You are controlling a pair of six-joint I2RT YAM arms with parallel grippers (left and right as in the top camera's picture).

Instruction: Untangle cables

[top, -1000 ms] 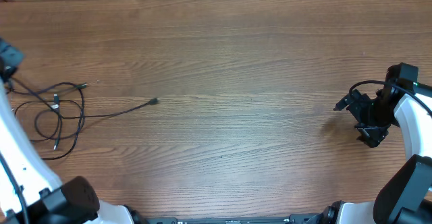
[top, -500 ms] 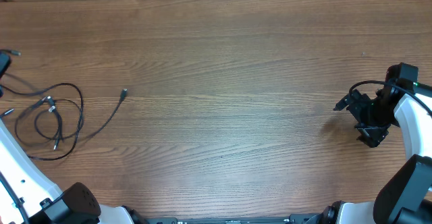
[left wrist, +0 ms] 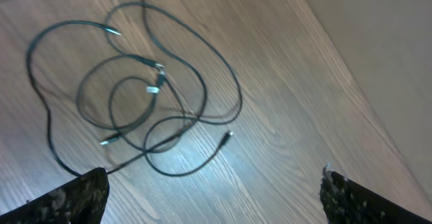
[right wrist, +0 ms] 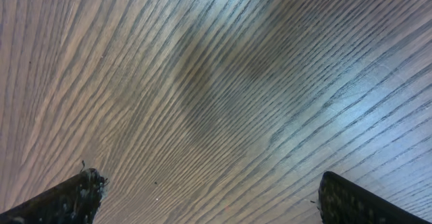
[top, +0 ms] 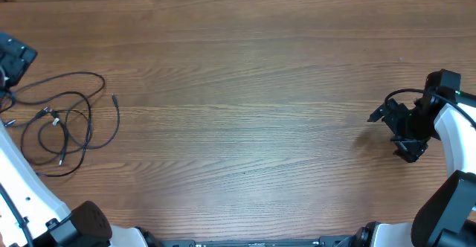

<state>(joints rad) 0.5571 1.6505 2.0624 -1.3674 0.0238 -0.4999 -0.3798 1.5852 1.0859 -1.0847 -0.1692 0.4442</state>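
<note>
Left end effector [left wrist: 212, 200] spread wide, gripping nothing, hovering at the far left edge of the surface [top: 245, 91], both fingers clear of the cords. Just beside it, lying loose on the wood: the cables [top: 65, 117], thin and black, in overlapping loops, crossing near the middle where small silver-tipped plugs sit, one free plug end pointing toward the centre of the surface. Right end effector [right wrist: 209, 200] likewise wide, holding nothing, over bare wood grain at the right side, well apart from the cables.
</note>
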